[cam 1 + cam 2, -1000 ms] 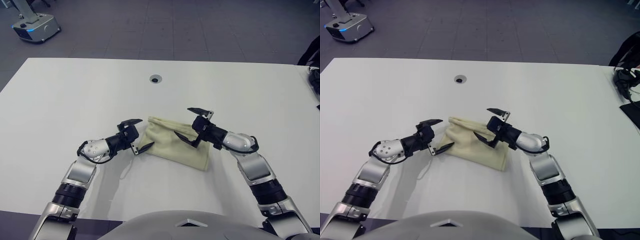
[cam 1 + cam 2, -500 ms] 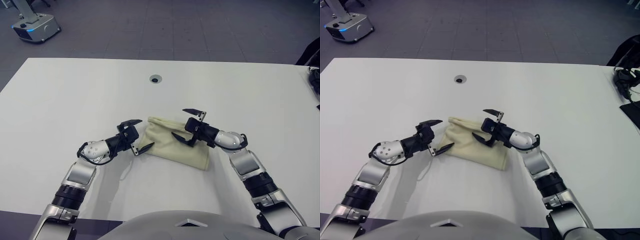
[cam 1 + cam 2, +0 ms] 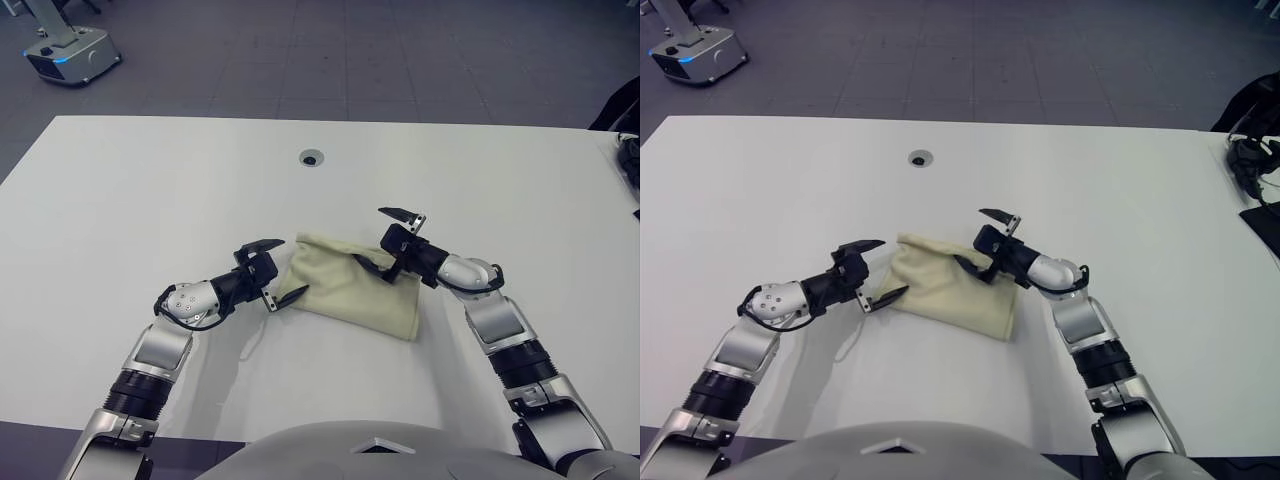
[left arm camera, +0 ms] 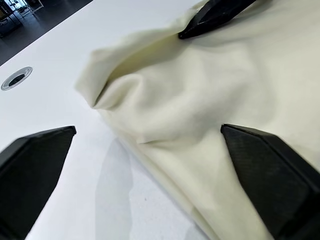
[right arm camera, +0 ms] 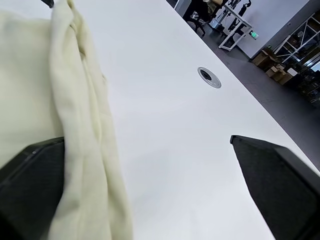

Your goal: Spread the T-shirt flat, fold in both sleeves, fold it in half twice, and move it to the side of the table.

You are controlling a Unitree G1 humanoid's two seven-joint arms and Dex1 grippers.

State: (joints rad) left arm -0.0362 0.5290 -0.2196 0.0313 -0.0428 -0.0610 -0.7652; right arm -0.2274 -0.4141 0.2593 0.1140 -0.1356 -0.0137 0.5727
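So the right gripper (image 3: 371, 237) just shifted back to the right edge of the folded T-shirt (image 3: 345, 290) mid-table, jaws open. The left gripper (image 3: 294, 265) stays open beside it. Looks like shove-aside time.

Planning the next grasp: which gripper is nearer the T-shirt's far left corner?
Left. The left gripper sits just beside that corner of the T-shirt; the right gripper is over its far right part.

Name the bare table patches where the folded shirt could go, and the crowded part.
Bare: the table left of the left gripper; the strip between T-shirt and cable hole. Crowded: the middle, right gripper at the T-shirt.
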